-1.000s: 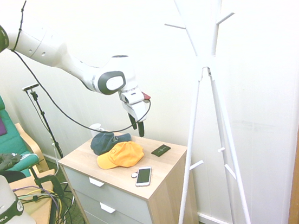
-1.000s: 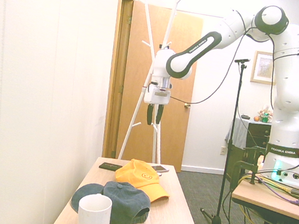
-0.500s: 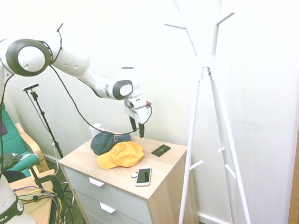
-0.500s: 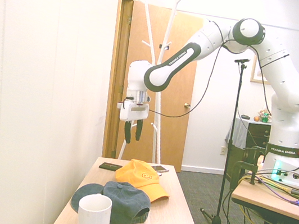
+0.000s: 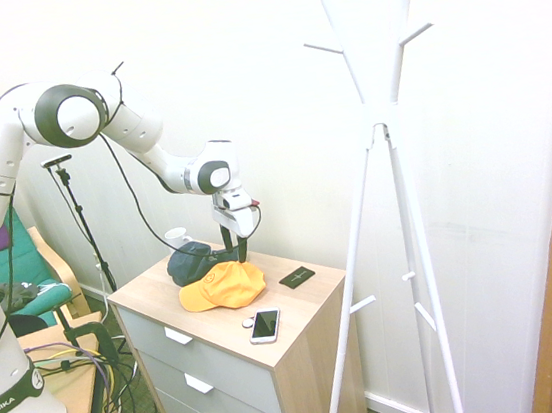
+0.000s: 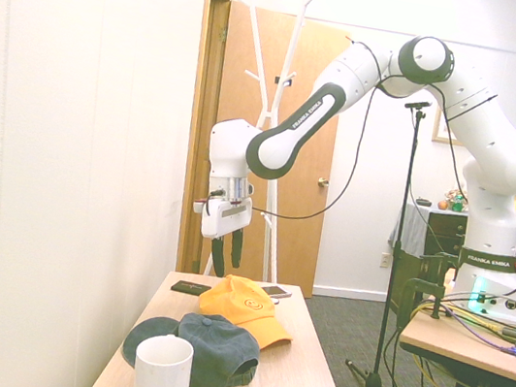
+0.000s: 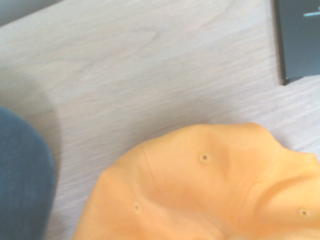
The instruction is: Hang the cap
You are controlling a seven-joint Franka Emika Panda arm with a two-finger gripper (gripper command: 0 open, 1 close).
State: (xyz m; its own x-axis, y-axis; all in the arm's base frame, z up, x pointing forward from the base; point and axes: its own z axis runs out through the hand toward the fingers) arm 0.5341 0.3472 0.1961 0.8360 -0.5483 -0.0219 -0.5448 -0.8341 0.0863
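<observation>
the gripper (image 6: 225,250) hangs open, empty, just above the yellow cap (image 5: 223,284), which lies on the wooden dresser top (image 5: 307,293) beside the navy cap (image 5: 194,262).

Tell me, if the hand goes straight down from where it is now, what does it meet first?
Most likely the yellow-orange cap, near its crown's back edge. The hand hangs open just above it; depth is uncertain, so it might meet the wooden dresser top.

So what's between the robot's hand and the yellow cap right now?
Nothing. In the second exterior view the open hand hangs just above the yellow cap, with only air between them.
</observation>
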